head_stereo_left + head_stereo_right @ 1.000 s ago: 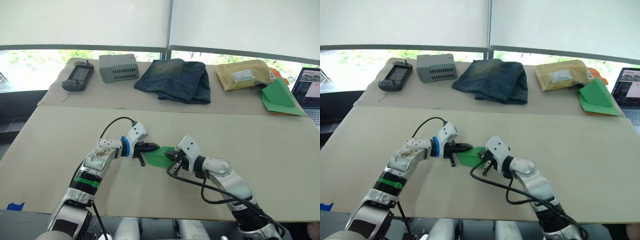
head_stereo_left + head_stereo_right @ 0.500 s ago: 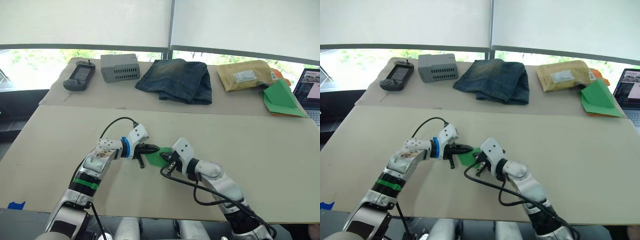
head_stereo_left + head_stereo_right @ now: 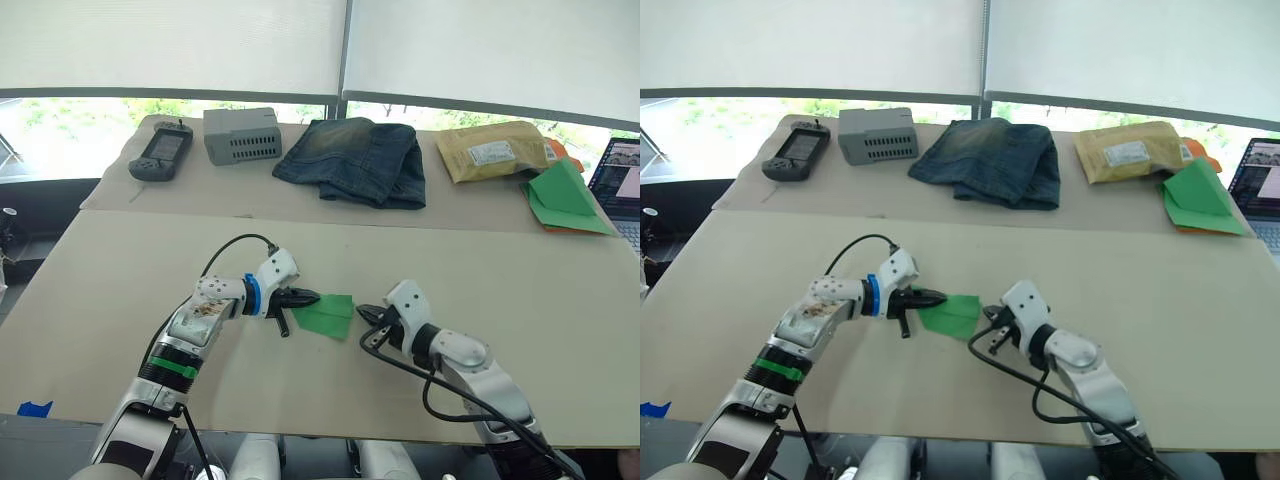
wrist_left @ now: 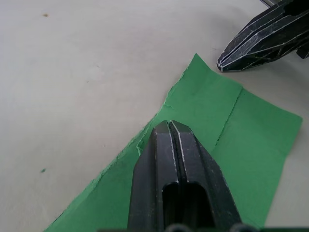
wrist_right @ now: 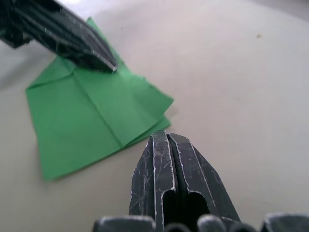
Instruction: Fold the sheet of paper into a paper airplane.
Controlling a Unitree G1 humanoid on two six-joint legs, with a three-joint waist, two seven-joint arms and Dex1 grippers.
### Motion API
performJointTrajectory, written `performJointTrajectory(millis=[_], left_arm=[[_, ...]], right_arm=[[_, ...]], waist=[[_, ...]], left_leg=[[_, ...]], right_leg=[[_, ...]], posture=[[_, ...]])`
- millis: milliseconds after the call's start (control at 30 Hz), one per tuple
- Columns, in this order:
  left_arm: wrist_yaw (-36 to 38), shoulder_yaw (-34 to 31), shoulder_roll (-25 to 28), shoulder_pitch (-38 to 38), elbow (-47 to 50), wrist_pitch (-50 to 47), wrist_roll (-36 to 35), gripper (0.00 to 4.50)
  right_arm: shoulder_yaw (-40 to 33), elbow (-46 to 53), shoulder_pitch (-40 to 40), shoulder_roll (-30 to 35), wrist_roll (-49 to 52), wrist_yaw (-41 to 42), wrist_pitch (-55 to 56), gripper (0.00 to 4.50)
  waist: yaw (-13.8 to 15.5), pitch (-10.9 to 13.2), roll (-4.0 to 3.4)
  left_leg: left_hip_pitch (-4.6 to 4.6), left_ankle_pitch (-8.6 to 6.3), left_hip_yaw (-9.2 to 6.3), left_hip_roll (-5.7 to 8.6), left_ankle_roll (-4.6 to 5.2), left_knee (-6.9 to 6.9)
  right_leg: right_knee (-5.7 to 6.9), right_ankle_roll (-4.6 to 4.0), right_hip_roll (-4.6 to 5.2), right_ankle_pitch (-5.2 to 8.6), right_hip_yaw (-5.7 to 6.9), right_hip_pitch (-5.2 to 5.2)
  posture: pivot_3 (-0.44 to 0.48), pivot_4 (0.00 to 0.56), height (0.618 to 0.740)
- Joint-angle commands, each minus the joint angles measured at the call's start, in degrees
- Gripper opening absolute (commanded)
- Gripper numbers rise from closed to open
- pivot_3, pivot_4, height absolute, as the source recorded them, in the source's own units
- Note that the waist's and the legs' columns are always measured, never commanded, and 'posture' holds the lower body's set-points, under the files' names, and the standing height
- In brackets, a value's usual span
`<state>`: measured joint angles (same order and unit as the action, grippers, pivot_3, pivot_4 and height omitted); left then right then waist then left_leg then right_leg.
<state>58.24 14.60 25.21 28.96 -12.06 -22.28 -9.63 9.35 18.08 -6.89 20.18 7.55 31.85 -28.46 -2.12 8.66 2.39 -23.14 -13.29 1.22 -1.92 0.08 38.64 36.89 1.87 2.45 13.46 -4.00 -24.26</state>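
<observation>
I see the L gripper [image 3: 303, 297] pressed together, tips on the folded sheet of paper [image 3: 327, 316]. R gripper [image 3: 372, 313] also closed, empty, just beside paper's right edge. No legible writing.

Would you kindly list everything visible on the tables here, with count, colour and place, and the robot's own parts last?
sheet of paper: 1, bright green, folded and creased, flat on the near table between the two grippers.
handheld device: 1, dark grey, far table, robot's far left.
vented box: 1, grey, far table, beside the device.
jeans: 1, dark blue, folded, far table middle.
padded envelope: 1, tan, far table right.
paper stack: 1, green with orange edges, right of the envelope.
laptop: 1, open, at the right edge.
left gripper: 1, black fingers, shut, tips on the sheet's left edge.
right gripper: 1, black fingers, shut, just right of the sheet, apart from it.
</observation>
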Motion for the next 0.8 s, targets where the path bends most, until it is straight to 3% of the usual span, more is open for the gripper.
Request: performJointTrajectory(millis=[33, 267, 600, 700, 800], left_arm=[[0.5, 0.8, 0.0, -0.3, -0.2, 0.0, 0.6, 0.0], [-0.3, 0.2, 0.1, -1.8, 2.9, -1.1, 0.1, 0.0], [-3.1, -1.8, 1.0, -9.3, 16.5, -6.9, -2.7, 0.0], [-5.1, -1.8, 0.8, -10.3, 16.8, -7.2, -1.9, 0.0], [-11.3, -5.7, -1.4, -8.7, 13.3, -9.1, -2.0, 0.0]], right_arm=[[-0.5, 5.0, -4.7, -0.4, 2.1, 0.8, -0.5, 0.05], [7.2, -0.8, -6.2, -2.4, -1.4, 0.1, -1.4, 0.05], [9.3, -11.4, -4.9, -3.2, -2.3, 1.5, 0.1, 0.05], [9.5, -12.3, -5.4, -2.9, -3.1, 1.7, 0.5, 0.05], [9.7, -13.2, -6.1, -2.1, -3.3, 2.9, 1.0, 0.05]], waist=[[-0.1, 0.0, 0.0], [-0.1, 0.0, 0.0], [-0.5, 0.0, 0.0], [-0.4, 0.0, 0.01], [-0.3, 0.0, 0.01]], left_leg=[[0.01, 0.0, 0.0, -0.01, 0.0, 0.0], [-0.03, 0.0, -0.03, -0.01, 0.0, -0.09], [0.06, 0.0, 0.0, -0.04, 0.0, -0.16], [0.19, 0.0, 0.0, -0.04, 0.0, -0.19], [0.31, 0.01, 0.0, -0.04, 0.02, -0.19]], right_leg=[[0.0, 0.0, 0.0, 0.0, 0.0, 0.0], [-0.07, -0.03, -0.01, 0.0, 0.02, -0.02], [-0.09, -0.02, 0.0, 0.0, -0.02, 0.02], [-0.08, -0.02, 0.0, 0.0, -0.02, 0.1], [-0.05, -0.02, 0.0, 0.0, -0.02, 0.2]], posture=[[0.0, 0.15, 0.734], [0.0, 0.15, 0.734], [0.0, 0.15, 0.734], [0.0, 0.15, 0.734], [0.0, 0.15, 0.734]])
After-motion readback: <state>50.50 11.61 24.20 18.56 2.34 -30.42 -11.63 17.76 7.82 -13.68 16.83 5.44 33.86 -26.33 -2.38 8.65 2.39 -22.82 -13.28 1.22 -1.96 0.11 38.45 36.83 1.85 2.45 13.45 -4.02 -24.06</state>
